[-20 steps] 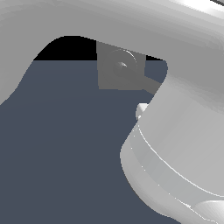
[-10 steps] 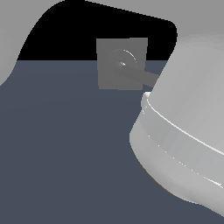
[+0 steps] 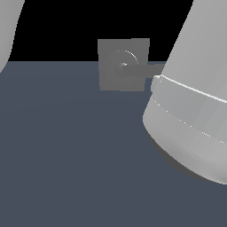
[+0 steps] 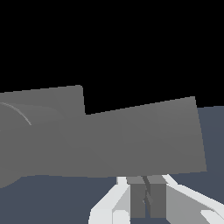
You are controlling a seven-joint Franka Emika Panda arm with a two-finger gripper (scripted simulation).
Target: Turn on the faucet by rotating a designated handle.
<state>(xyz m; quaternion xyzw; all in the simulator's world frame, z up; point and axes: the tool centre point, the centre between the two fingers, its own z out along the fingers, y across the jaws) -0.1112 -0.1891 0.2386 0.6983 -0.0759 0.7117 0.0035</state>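
Claw (image 4: 145,199) w/ fingers pressed together, no gap visible; bulky white arm link (image 3: 195,97) fills exterior view's right.

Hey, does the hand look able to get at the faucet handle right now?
Probably yes. In the wrist view the handle fills the frame just ahead of the hand, whose fingers look pressed together, with nothing between them. The exterior view hides the hand behind the arm.
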